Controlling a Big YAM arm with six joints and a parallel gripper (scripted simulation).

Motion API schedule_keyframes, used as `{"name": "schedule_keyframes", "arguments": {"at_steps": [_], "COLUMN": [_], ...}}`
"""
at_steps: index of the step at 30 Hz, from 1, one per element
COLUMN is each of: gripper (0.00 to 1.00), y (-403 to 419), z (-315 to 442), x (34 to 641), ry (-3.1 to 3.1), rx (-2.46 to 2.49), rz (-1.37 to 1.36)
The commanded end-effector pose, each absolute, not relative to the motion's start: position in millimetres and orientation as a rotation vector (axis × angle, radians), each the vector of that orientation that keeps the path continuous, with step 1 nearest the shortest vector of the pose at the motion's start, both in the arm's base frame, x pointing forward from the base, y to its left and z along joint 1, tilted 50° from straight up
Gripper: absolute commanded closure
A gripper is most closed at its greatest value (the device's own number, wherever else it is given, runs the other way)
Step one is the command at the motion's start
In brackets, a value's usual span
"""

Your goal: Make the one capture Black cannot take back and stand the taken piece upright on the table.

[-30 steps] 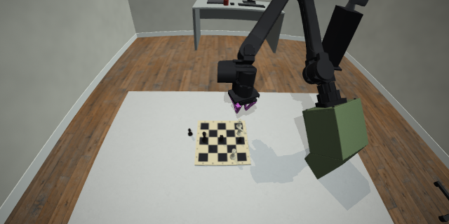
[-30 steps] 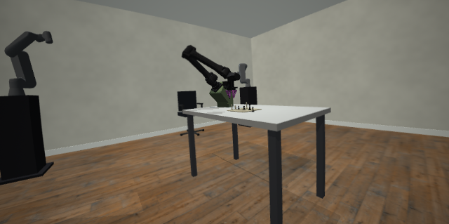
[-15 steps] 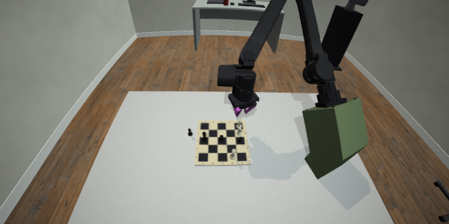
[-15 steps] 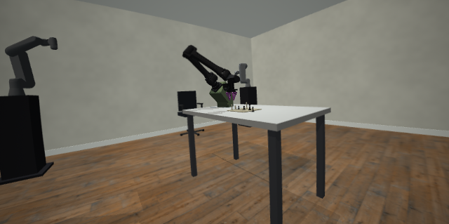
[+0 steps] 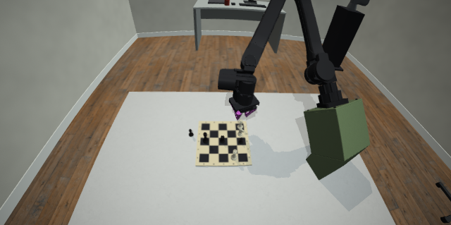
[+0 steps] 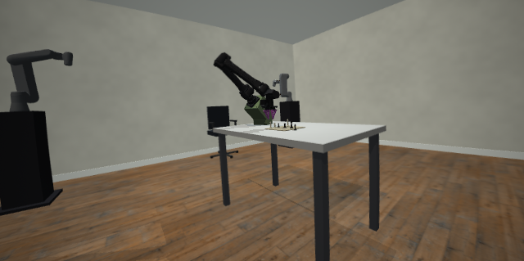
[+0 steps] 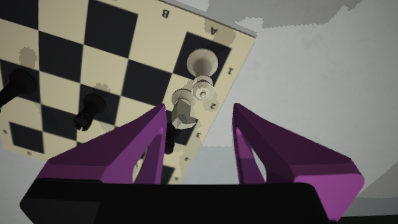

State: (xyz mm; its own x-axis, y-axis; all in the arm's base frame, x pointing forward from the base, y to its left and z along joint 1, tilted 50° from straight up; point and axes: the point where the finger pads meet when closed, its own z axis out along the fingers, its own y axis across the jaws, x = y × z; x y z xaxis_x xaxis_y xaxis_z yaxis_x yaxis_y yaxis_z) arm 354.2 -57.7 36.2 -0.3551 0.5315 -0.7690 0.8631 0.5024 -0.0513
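The small chessboard (image 5: 223,144) lies on the white table. My gripper (image 5: 244,113) hovers above the board's far right corner, open, with nothing between its purple fingers. In the wrist view two white pieces (image 7: 202,65) (image 7: 182,107) stand along the A file, with a black piece (image 7: 170,140) just beyond them, partly hidden by my left finger. Two more black pieces (image 7: 89,111) (image 7: 17,85) stand further across the board. In the top view another white piece (image 5: 235,155) stands near the board's front edge. A black pawn (image 5: 191,132) stands upright on the table left of the board.
My arm's green base block (image 5: 336,137) sits on the table right of the board. A grey desk with a monitor (image 5: 239,10) stands at the far wall. The exterior view shows the table (image 6: 303,132) from afar.
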Motion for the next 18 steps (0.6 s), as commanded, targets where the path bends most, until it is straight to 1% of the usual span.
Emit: {"name": "schedule_keyframes", "arguments": {"at_steps": [1, 18], "gripper": [0.59, 0.59], "y": [-65.4, -68.6], "z": [31.5, 30.5], "x": [353.3, 354.6], "ry": [2.044, 2.04], "rx": [1.139, 1.142], "rz": [-0.615, -0.613]}}
